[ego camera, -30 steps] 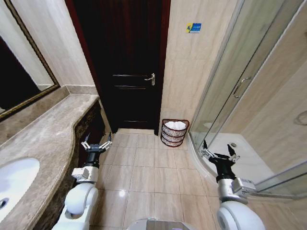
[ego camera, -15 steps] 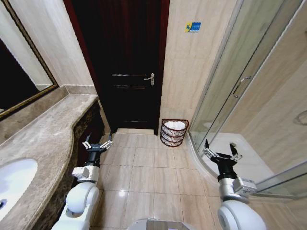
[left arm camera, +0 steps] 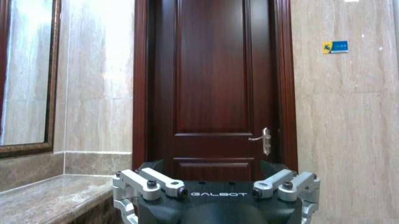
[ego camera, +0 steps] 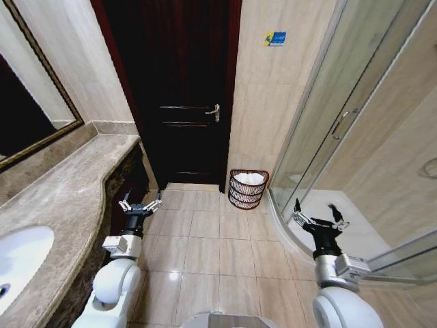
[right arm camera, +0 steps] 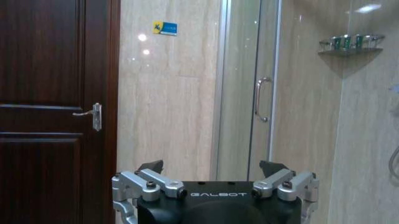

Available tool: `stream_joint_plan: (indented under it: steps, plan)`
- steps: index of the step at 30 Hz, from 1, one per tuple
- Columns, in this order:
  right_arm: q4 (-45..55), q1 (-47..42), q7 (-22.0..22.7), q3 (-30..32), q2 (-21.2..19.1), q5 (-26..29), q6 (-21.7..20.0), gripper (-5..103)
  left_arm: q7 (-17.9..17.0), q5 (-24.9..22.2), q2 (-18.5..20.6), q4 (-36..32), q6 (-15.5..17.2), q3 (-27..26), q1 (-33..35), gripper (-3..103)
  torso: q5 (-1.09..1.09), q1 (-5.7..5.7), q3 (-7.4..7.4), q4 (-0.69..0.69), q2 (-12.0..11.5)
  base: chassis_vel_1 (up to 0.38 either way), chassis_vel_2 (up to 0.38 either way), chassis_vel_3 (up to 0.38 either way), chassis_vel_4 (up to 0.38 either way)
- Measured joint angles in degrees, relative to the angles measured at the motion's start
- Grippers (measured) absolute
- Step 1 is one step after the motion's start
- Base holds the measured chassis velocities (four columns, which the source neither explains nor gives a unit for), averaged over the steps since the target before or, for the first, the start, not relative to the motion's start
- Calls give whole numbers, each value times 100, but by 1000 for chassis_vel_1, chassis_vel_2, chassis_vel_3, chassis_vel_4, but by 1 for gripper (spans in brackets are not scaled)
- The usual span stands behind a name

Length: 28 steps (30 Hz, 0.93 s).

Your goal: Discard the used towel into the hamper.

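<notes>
Since a second ago my right gripper [ego camera: 319, 216] has drifted a little lower and farther to my right, toward the shower side, while the room ahead looks about the same; my left gripper [ego camera: 140, 203] has barely shifted.

The hamper [ego camera: 248, 189] stands on the tiled floor [ego camera: 205, 246] against the beige wall, just beside the dark wooden door [ego camera: 179, 89] on one side and the curved base of the glass shower enclosure [ego camera: 321, 130] on the other. It is an openwork basket of thin reddish-brown ribs, wider at its rim, and a white towel [ego camera: 250, 179] lies bunched inside it, filling it up to about the rim. Nothing hangs over its edge that I can make out.

Both my arms are held forward and low, well short of the hamper, one on each side of it. My left gripper hovers above the floor beside the marble vanity counter [ego camera: 61, 198], its fingers spread wide with nothing between them. My right gripper hovers near the shower threshold, its fingers likewise spread apart and holding nothing. In the left wrist view my left gripper's fingers [left arm camera: 149, 183] splay outward, facing the door and its lever handle [left arm camera: 262, 139]. In the right wrist view my right gripper's fingers [right arm camera: 283, 183] splay the same way, facing the wall between the door and the shower's glass door handle [right arm camera: 262, 99].
</notes>
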Motion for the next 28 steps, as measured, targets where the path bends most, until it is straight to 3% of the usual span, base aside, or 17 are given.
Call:
stream_joint_plan:
  steps: [28]
  plan:
    - [4,0,0,-3,0,3,-6,100,2,6,-2,-1,-5,-2,0,100,0,-1,-1,0,-1,0,0,0,0]
